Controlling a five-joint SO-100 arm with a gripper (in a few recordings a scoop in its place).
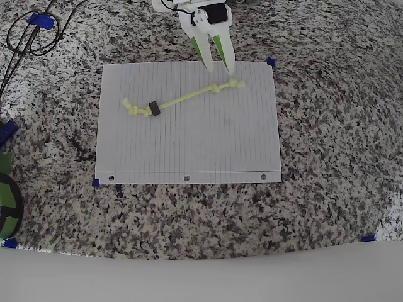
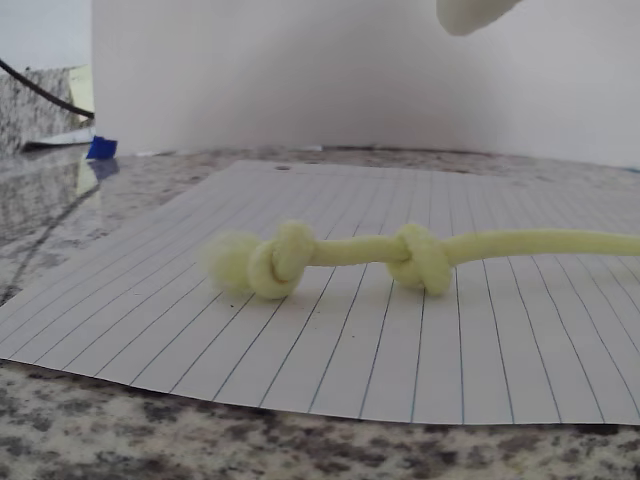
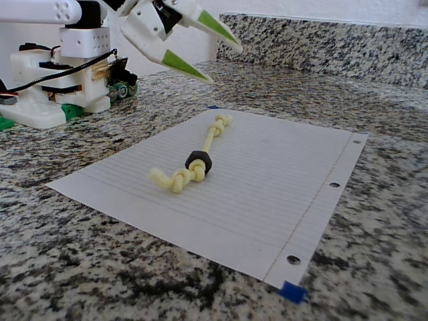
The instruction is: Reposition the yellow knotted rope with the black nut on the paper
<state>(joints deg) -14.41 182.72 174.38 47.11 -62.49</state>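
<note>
Because the yellow knotted rope point(image 1: 184, 97) looks light and limp, the open, empty hand point(image 1: 218, 64), hovering above its far end, should pinch a knot, away from the black nut point(image 1: 153, 109).

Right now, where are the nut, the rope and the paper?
nut point(image 1: 152, 109), overhead view, top of the ring.
rope point(image 1: 186, 97), overhead view, middle of the cord.
paper point(image 1: 208, 145), overhead view, bare lined area.

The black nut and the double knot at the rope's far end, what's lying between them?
Just bare yellow cord over the paper; overhead, nothing else sits between the black nut and the double knot.
</note>
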